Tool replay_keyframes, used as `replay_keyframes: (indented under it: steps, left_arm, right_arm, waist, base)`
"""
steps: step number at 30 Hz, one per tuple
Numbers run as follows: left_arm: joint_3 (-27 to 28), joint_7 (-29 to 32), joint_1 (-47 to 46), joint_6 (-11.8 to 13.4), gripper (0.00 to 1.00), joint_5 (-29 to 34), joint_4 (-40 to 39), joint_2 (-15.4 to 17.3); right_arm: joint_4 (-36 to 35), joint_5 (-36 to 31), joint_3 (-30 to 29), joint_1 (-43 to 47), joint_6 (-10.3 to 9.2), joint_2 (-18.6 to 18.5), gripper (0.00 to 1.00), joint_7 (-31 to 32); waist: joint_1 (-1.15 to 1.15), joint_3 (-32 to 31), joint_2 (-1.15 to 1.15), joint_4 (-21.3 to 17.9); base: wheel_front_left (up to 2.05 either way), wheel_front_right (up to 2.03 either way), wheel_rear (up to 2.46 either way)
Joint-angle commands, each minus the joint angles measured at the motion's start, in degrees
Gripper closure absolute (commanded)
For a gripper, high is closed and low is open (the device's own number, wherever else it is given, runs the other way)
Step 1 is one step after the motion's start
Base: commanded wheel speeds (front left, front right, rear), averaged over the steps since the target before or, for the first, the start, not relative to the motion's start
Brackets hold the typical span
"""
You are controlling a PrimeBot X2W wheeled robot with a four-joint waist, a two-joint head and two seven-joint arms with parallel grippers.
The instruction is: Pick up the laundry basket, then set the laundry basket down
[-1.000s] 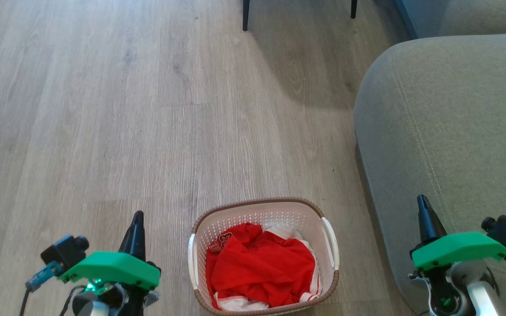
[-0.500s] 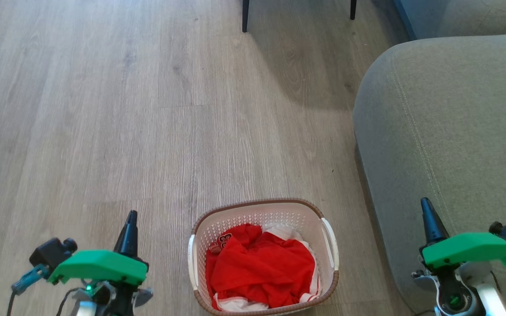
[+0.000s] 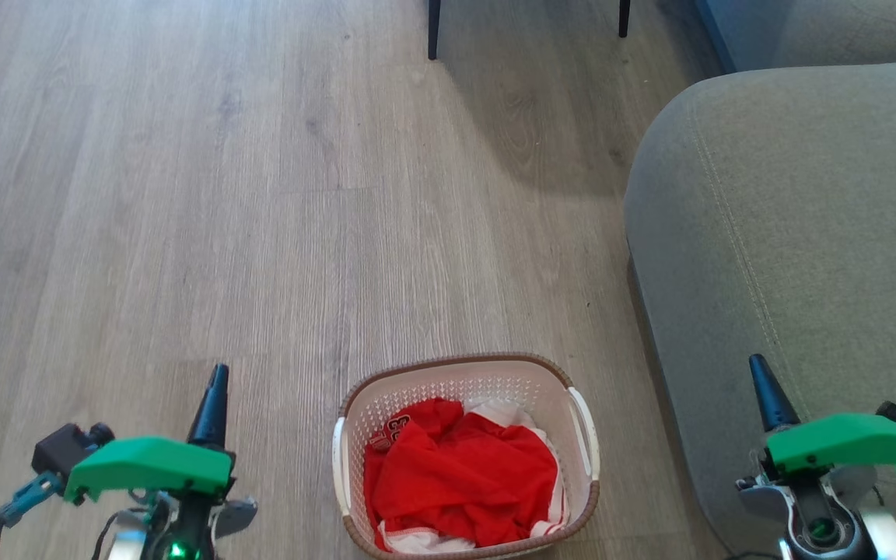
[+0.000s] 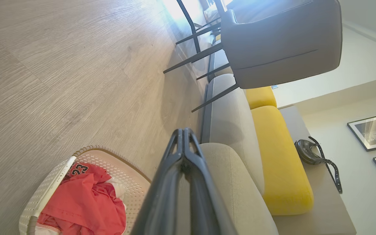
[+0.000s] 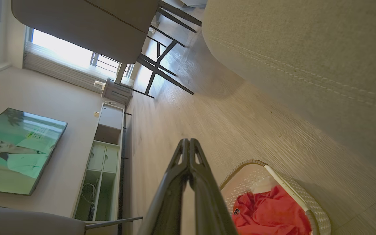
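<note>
The laundry basket, white perforated plastic with a brown rim and white side handles, stands on the wood floor at the bottom centre of the head view, holding red and white clothes. My left gripper is shut, empty, well to the basket's left. My right gripper is shut, empty, to its right over the sofa arm. In the left wrist view the basket lies left of the shut left gripper. In the right wrist view the basket lies right of the shut right gripper.
A grey sofa arm stands close to the basket's right side. Dark chair legs stand on the floor at the top. Yellow cushions lie on the sofa. A TV and a cabinet line the far wall.
Both grippers have moved outward in the head view, the left one further left, the right one further right. The basket has stayed in place.
</note>
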Motion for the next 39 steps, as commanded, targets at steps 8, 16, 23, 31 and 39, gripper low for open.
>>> replay_keyframes:
  steps: [8,16,23,31,39]
  left_arm:
    - [3.0,1.38,-3.41,-1.36,1.0,-5.5,-1.21,0.98]
    - [4.49,2.75,-3.69,-2.19,1.0,-10.45,-0.98,0.96]
    - [5.81,3.96,-3.94,-2.92,1.0,-14.76,-0.77,0.94]
    - [7.33,5.34,-4.23,-3.74,1.0,-19.66,-0.54,0.9]
    - [8.86,6.75,-4.51,-4.58,1.0,-24.57,-0.3,0.85]
  right_arm:
    - [-1.6,5.5,-0.22,-2.66,0.3,-0.85,1.0,1.56]
    - [-1.47,10.35,-1.01,-2.72,0.33,-0.81,1.0,2.9]
    - [-1.36,14.58,-1.71,-2.77,0.35,-0.76,1.0,4.08]
    - [-1.22,19.38,-2.53,-2.82,0.37,-0.71,1.0,5.43]
    - [-1.09,24.2,-3.35,-2.88,0.4,-0.64,1.0,6.8]
  waist:
    - [0.0,-0.11,0.0,-0.04]
    - [0.0,-0.23,0.0,-0.09]
    - [0.0,-0.33,0.0,-0.13]
    - [0.0,-0.45,0.0,-0.17]
    - [0.0,-0.57,0.0,-0.22]
  base:
    - [0.0,0.0,0.0]
    - [0.0,0.0,0.0]
    - [0.0,0.0,0.0]
    - [0.0,0.0,0.0]
    - [0.0,0.0,0.0]
